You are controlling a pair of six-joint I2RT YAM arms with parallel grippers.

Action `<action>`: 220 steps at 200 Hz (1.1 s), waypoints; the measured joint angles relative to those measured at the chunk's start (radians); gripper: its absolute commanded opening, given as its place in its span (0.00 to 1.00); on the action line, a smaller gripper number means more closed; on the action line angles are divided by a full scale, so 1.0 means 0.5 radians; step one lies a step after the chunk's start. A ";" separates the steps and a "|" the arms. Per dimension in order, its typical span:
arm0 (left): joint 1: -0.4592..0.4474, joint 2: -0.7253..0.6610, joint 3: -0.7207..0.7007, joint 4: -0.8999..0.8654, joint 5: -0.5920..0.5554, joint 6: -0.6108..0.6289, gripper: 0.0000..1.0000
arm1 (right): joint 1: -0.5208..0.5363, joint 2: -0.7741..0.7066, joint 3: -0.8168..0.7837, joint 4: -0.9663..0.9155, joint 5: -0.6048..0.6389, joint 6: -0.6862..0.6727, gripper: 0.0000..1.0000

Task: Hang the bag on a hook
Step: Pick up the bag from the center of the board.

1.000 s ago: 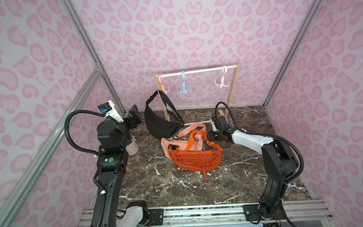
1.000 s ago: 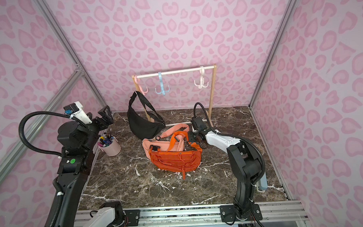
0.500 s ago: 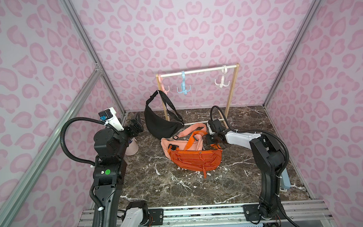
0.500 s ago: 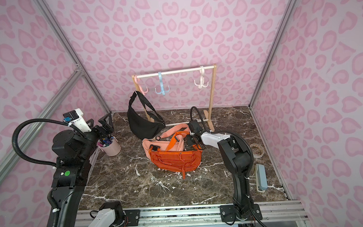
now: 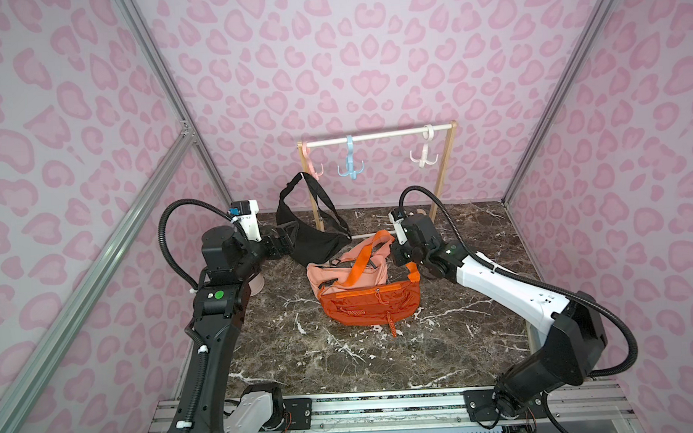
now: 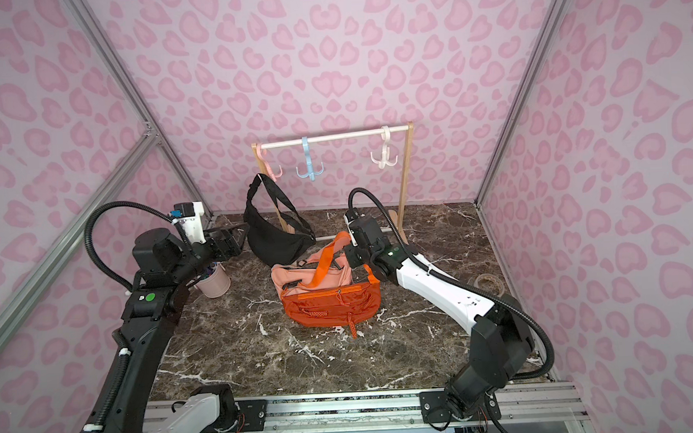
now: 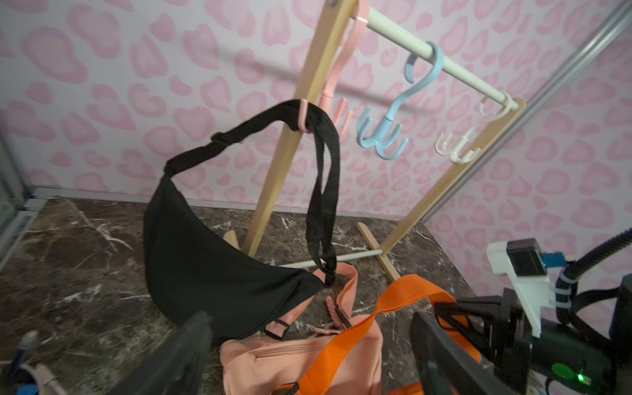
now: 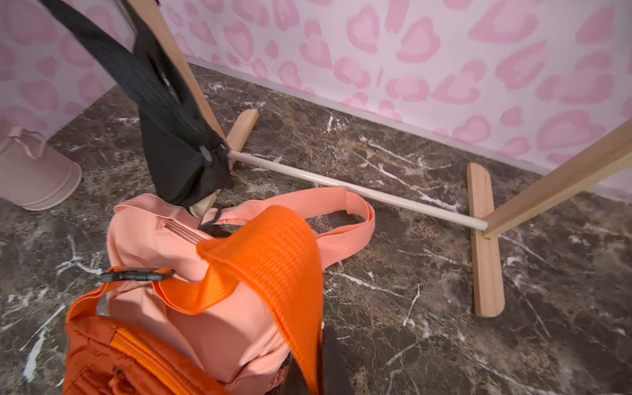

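Strap (image 5: 362, 260) of the orange bag (image 5: 369, 304) is pinched tight in the right gripper (image 5: 393, 245), which holds it up. The bag sits in the middle of both top views on the dark stone table (image 5: 342, 356), leaning on a pink bag (image 5: 339, 271). The left gripper (image 5: 284, 237) has its jaws wide apart, just beside a black bag (image 5: 314, 238) hanging from the pink hook (image 5: 315, 171).

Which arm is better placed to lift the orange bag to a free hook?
Right: the right gripper is shut on the orange strap. The left gripper is open, near the black bag.
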 measured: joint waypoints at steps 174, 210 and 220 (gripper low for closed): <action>-0.788 0.158 -0.181 -0.246 0.040 0.671 0.96 | 0.279 -0.698 -0.205 0.111 0.050 -0.216 0.00; -0.810 -0.104 -0.497 -0.143 0.047 0.752 0.98 | 0.240 -0.724 -0.183 0.110 0.012 -0.215 0.00; -0.808 -0.175 -0.613 -0.089 0.075 0.768 1.00 | 0.242 -0.728 -0.183 0.114 -0.008 -0.215 0.00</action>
